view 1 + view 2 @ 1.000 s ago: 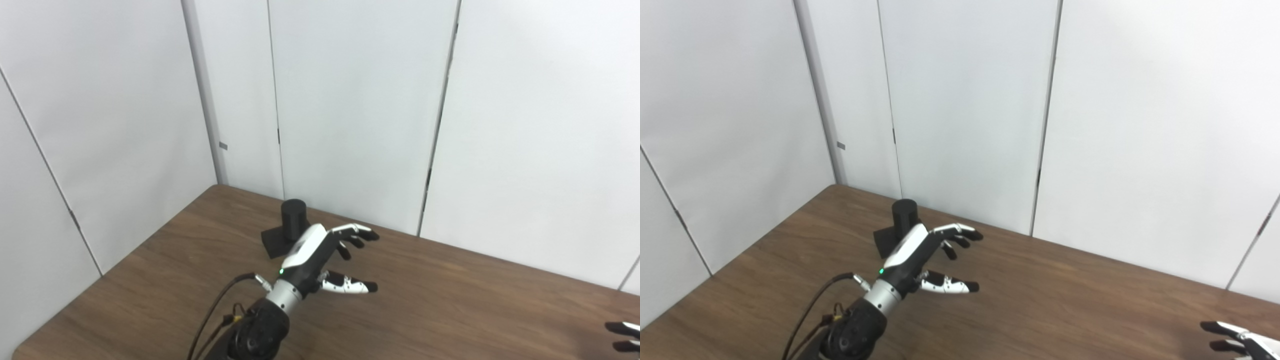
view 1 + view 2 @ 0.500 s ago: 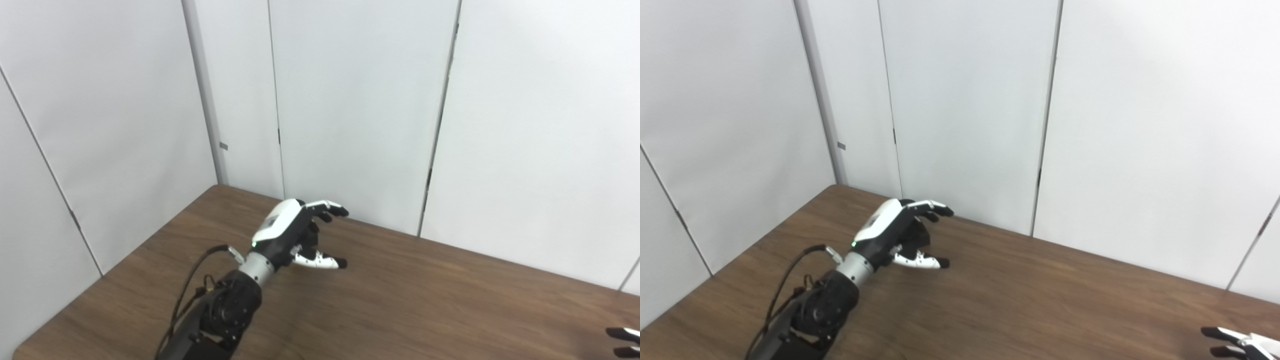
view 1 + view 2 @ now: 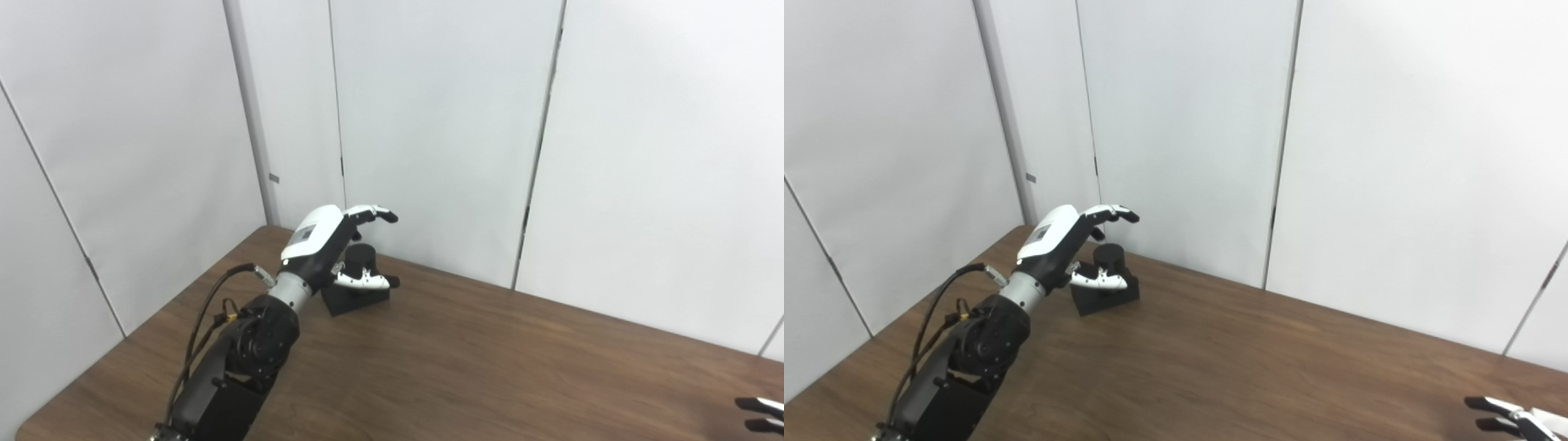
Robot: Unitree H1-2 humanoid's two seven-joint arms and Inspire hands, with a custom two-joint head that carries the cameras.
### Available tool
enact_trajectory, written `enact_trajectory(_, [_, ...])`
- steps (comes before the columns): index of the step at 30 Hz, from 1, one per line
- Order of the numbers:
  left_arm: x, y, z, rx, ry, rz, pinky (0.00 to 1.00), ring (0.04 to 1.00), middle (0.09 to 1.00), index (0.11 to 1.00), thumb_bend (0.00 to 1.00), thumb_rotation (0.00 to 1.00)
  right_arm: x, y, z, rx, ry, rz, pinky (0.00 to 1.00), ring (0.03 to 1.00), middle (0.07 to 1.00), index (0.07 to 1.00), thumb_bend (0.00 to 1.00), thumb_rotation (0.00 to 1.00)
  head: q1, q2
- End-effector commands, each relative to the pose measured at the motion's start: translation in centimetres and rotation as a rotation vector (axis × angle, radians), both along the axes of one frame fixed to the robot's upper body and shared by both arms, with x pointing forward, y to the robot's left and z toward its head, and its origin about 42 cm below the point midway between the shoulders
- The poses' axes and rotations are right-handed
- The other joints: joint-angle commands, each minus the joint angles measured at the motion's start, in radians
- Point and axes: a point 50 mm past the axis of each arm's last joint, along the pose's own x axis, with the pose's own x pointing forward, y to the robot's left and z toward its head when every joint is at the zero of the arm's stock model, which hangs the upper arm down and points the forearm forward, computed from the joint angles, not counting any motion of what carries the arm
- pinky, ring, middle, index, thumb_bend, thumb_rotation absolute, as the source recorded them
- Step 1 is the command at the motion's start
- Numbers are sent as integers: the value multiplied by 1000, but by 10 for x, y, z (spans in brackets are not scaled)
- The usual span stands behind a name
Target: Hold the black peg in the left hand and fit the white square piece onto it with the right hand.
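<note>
We are seeing the left hand [image 3: 321, 242] hovering wide open over the black peg [image 3: 361, 257], fingers [image 3: 373, 214] arching above its top and thumb in front of it; whether anything is touching, we cannot tell. The peg is standing upright on its square base on the wooden surface [image 3: 490, 361]. The right hand [image 3: 1513, 415] is showing only spread fingertips at the lower corner, holding nothing.
</note>
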Motion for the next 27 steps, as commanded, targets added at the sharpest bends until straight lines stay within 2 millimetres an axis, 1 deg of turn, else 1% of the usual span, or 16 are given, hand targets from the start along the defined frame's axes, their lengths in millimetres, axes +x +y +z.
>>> enact_trajectory(1, [9, 9, 33, 50, -107, 47, 678, 838, 851, 754, 840, 186, 6, -7, 21, -16, -91, 14, 452, 638, 721, 670, 568, 2, 0, 1])
enact_trajectory(5, [13, 12, 26, 134, -108, 86, 700, 853, 857, 755, 862, 223, 2, -8, 22, -13, -81, 13, 451, 638, 722, 674, 570, 0, -1, 8])
enact_trajectory(8, [15, 16, 23, 187, -90, 127, 757, 926, 906, 775, 877, 283, 1, -10, 22, -24, -84, 13, 451, 640, 723, 675, 571, 0, 3, 15])
enact_trajectory(10, [18, 19, 22, 201, -81, 147, 777, 955, 928, 780, 894, 310, 1, -10, 22, -27, -86, 13, 451, 638, 724, 676, 572, 0, 2, 16])
enact_trajectory(12, [20, 23, 22, 210, -64, 169, 819, 985, 954, 795, 909, 336, 1, -10, 21, -24, -87, 16, 450, 639, 727, 676, 569, 0, 1, 17])
enact_trajectory(13, [22, 25, 21, 222, -55, 183, 831, 992, 960, 799, 912, 341, 0, -9, 21, -22, -83, 13, 450, 640, 727, 676, 567, 0, -1, 17])
enact_trajectory(14, [24, 28, 21, 240, -44, 196, 877, 997, 971, 809, 923, 354, 0, -9, 21, -17, -80, 11, 443, 637, 729, 675, 561, 0, -5, 14])
enact_trajectory(17, [28, 34, 20, 270, -20, 218, 913, 1000, 982, 827, 939, 386, 1, -7, 20, -12, -77, 5, 438, 627, 727, 676, 567, 0, -8, 12])
enact_trajectory(21, [29, 37, 19, 292, 7, 228, 912, 1000, 989, 839, 964, 413, 3, -4, 21, -16, -79, 0, 440, 626, 725, 675, 569, 0, -7, 9])
enact_trajectory(23, [30, 38, 18, 303, 13, 233, 908, 1000, 989, 840, 982, 423, 5, -3, 21, -11, -89, 10, 452, 638, 724, 675, 562, 15, -8, 11])
enact_trajectory(27, [32, 42, 14, 327, 17, 252, 894, 1000, 985, 835, 989, 425, 7, -3, 20, -7, -83, 18, 460, 647, 728, 677, 555, 25, -11, 8])
